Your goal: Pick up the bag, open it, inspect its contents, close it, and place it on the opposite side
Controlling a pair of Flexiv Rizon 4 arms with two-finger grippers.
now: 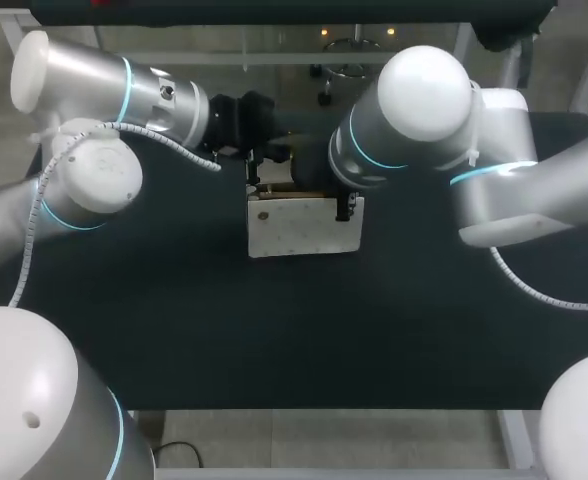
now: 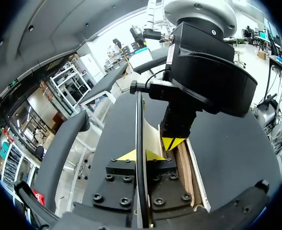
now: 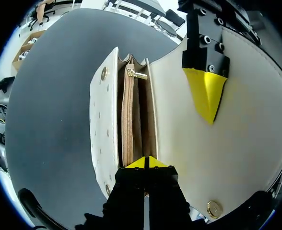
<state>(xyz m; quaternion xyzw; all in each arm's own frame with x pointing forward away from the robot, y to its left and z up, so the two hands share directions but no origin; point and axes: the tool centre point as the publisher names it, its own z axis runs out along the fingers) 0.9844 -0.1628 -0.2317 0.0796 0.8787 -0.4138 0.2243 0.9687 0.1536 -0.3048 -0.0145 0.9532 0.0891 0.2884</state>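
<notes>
With right gripper (image 3: 146,162) clenched on bag (image 3: 102,120) rim and left gripper (image 2: 141,155) grasping flap (image 3: 227,158), held bag open mid-frame on table (image 1: 274,330). Judged as inspecting, zipped pocket (image 3: 127,120) showing; next called for lowering flap and fastening it without shifting the bag.

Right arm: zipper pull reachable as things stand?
Probably yes. Left pincer holds the flap open, so the gold zipper pull lies uncovered inside the bag, straight ahead of the right pincer, itself gripping the near end.
</notes>
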